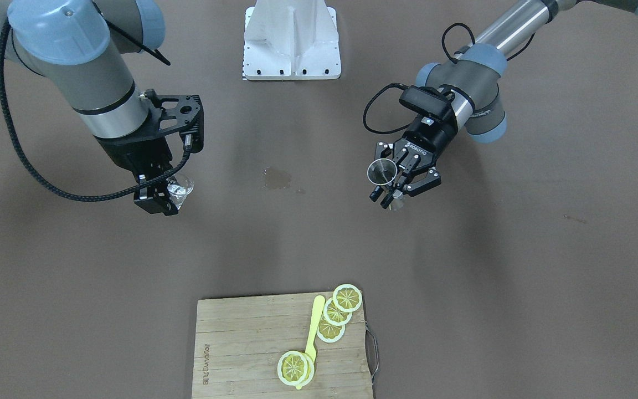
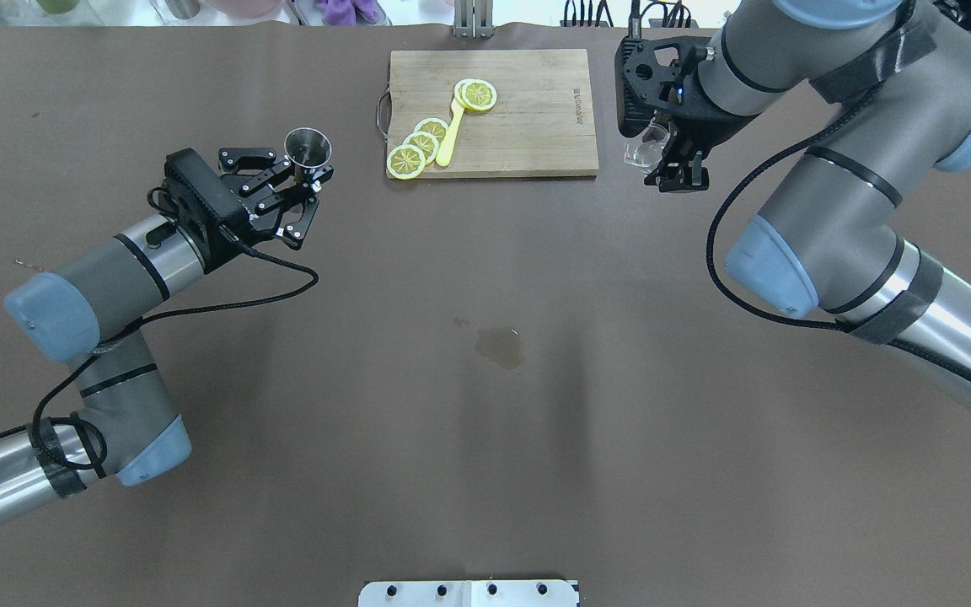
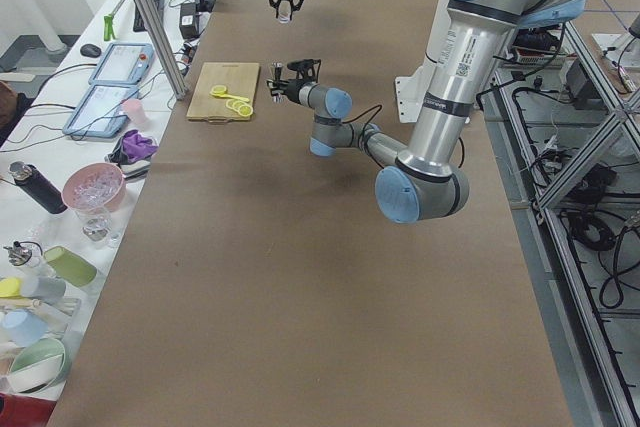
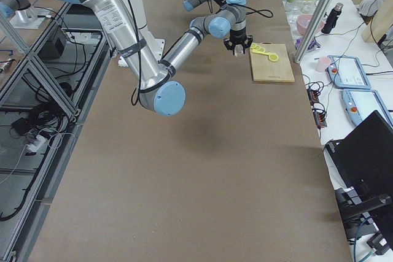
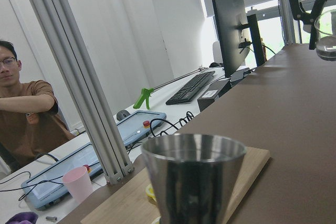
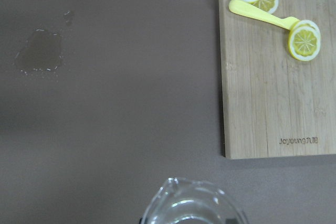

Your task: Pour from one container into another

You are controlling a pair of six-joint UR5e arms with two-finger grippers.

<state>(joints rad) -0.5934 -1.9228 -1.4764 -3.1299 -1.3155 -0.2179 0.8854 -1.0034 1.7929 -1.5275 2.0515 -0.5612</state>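
Looking at the overhead view, you'll find the left gripper (image 2: 310, 179) reaching in sideways, its black fingers drawn in around the narrow waist of a steel cup (image 2: 307, 152). The cup is a smooth, brushed-metal cone that flares to a round rim. It stands upright with its mouth up, just off the handle end of the cutting board (image 2: 536, 126).

Your right gripper (image 2: 678, 177) points down on the other side of the board. Its jaws are about half open, gripping a clear glass vessel (image 2: 641, 152), thin-walled, with a rounded rim pinched into a pouring lip. From its wrist camera you see that lip over bare table, close to the board's edge.

The board is pale, striped bamboo with a wire handle. Glossy yellow lemon slices (image 2: 479, 94) lie on it, three overlapping and more stacked at the tip of a yellow spoon (image 2: 449, 139). On the matte brown table (image 2: 283, 421), mid-way between the arms, you have a dark, irregular wet patch (image 2: 502, 347).
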